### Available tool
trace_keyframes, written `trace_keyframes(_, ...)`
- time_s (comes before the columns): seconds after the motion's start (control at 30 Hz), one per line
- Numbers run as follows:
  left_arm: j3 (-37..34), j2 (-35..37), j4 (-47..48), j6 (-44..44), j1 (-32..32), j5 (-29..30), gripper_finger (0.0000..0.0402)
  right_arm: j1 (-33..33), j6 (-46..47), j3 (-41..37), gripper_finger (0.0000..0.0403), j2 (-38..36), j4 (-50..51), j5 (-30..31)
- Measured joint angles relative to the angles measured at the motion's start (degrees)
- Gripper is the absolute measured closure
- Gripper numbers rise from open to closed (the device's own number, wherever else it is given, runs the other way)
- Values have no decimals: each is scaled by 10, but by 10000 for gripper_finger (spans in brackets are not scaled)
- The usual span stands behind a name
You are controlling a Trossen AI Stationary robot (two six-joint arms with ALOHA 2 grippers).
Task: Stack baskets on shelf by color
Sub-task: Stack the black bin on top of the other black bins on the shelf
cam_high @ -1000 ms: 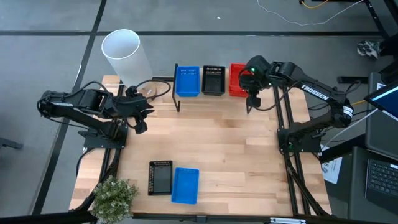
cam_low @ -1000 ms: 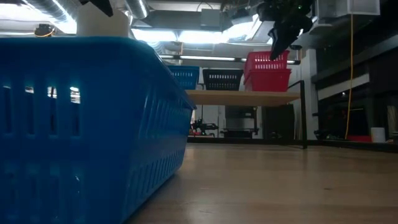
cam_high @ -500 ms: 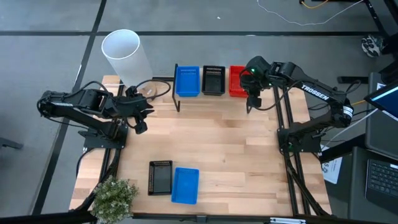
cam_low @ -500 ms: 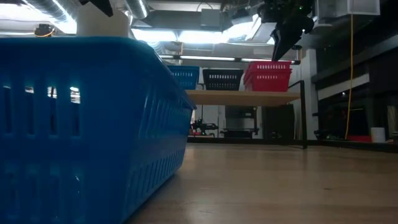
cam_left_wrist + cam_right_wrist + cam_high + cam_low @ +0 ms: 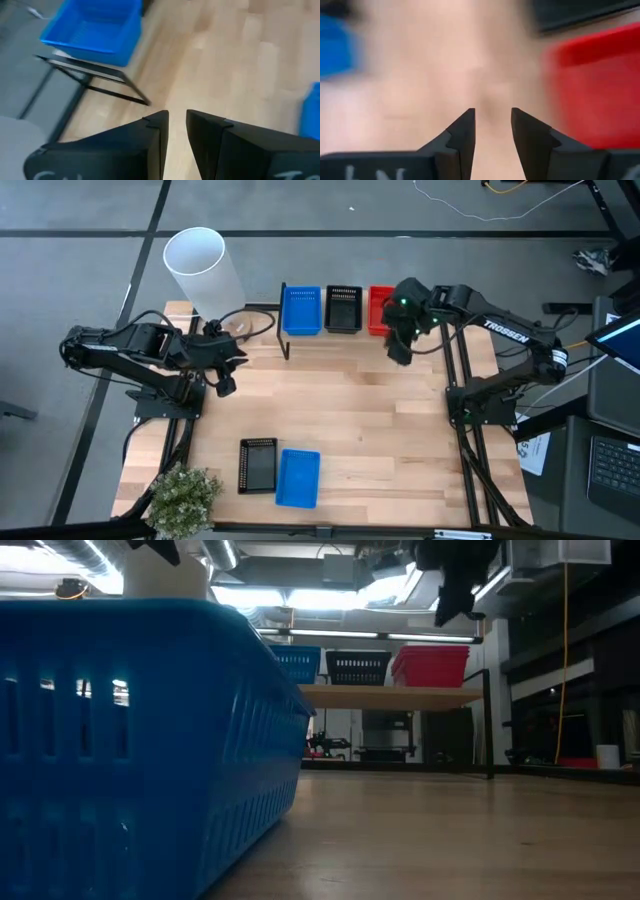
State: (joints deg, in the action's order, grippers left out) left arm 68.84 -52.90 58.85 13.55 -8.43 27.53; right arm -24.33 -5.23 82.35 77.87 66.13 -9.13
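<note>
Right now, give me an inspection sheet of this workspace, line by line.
Surface: light wood table, bare in the middle.
Job's things: shelf at the far edge carries a blue basket, a black basket and red baskets; a second black basket and a second blue basket lie side by side near the front edge.
Clutter: white tube at the far left corner; green plant at the front left corner.
Grippers: right gripper beside the red baskets, fingers open, holding nothing; left gripper at the left side, open, empty.
Cables: white cable on the floor beyond the table.
Surroundings: grey floor; laptop at right.
</note>
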Motion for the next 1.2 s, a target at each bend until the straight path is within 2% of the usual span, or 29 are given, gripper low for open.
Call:
trace_keyframes(0.1, -14, 1, -16, 16, -1, -90, 341, 43, 80, 0, 278, 0, 6, -136)
trace_keyframes(0.17, -45, 0, -44, 44, -12, -161, 341, 85, 78, 0, 278, 0, 13, -181)
trace_keyframes(0.27, -115, -17, -105, 102, -49, -224, 341, 157, 83, -9, 278, -1, 10, -166)
trace_keyframes(0.37, -194, -55, -168, 154, -105, -250, 342, 229, 129, -41, 278, -1, -7, -109)
trace_keyframes(0.43, -222, -97, -218, 179, -141, -257, 344, 272, 161, -71, 278, -1, -16, -75)
trace_keyframes(0.57, -215, -177, -240, 206, -198, -266, 350, 337, 230, -142, 278, -1, -34, -55)
trace_keyframes(0.7, -194, -248, -255, 208, -223, -306, 357, 377, 316, -208, 278, -1, -78, -54)
trace_keyframes(0.8, -193, -309, -251, 203, -209, -315, 361, 396, 379, -249, 278, 0, -131, -54)
trace_keyframes(0.93, -193, -372, -267, 163, -161, -298, 362, 416, 423, -277, 278, 0, -165, -54)
trace_keyframes(1.03, -174, -404, -287, 99, -113, -269, 363, 428, 440, -279, 278, 0, -167, -53)
trace_keyframes(1.2, -95, -436, -301, -52, -37, -214, 363, 447, 456, -279, 278, 0, -174, -20)
